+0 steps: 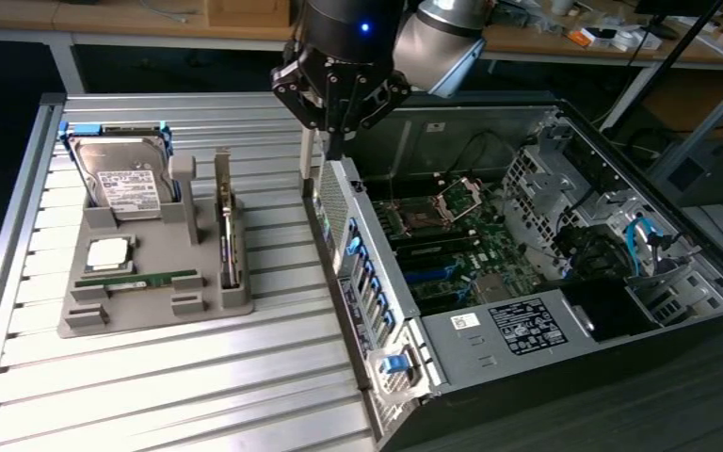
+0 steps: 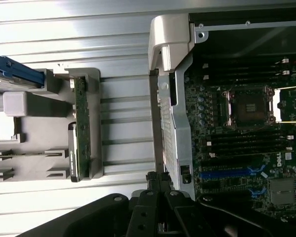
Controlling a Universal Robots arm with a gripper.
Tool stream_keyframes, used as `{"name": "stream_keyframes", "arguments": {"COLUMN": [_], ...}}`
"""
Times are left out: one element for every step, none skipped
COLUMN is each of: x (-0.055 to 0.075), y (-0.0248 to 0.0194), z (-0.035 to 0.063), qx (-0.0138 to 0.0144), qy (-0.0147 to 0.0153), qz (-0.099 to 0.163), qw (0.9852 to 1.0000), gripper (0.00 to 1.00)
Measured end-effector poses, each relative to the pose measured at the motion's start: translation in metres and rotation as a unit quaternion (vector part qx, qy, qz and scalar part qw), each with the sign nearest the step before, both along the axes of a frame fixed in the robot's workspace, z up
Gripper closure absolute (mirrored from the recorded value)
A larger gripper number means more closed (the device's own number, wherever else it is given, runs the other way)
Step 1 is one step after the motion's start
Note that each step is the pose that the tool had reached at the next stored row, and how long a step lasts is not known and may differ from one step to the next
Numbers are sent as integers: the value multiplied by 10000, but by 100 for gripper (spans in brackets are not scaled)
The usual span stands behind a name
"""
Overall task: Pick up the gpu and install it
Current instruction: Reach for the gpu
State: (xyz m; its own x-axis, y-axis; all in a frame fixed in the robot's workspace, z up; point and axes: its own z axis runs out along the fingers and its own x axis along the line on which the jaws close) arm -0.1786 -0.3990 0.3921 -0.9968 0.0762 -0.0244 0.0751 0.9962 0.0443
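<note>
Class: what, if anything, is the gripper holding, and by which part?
Nothing: the gripper is shut and empty over the computer case wall; the gpu stands in the grey tray.

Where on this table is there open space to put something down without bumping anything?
The widest bare patch is the slatted table between the gray tray and its near edge, beside the computer case. A narrow strip runs between tray and case, with the gripper above its far end. The tray itself is crowded with parts.
</note>
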Motion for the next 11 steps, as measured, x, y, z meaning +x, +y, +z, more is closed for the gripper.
{"name": "stream_keyframes", "arguments": {"x": [-2, -5, -9, -11, -13, -16, -22, -26, -31, -35, -41], "y": [0, 0, 0, 0, 0, 0, 0, 0, 0, 0, 0], "z": [0, 0, 0, 0, 0, -1, 0, -1, -1, -1, -1], "qx": [0, 0, 0, 0, 0, 0, 0, 0, 0, 0, 0], "qy": [0, 0, 0, 0, 0, 0, 0, 0, 0, 0, 0], "qz": [0, 0, 0, 0, 0, 0, 0, 0, 0, -1, 0], "qw": [10000, 10000, 10000, 10000, 10000, 10000, 10000, 10000, 10000, 10000, 10000], "gripper": [89, 89, 89, 89, 89, 89, 89, 89, 89, 89, 89]}}
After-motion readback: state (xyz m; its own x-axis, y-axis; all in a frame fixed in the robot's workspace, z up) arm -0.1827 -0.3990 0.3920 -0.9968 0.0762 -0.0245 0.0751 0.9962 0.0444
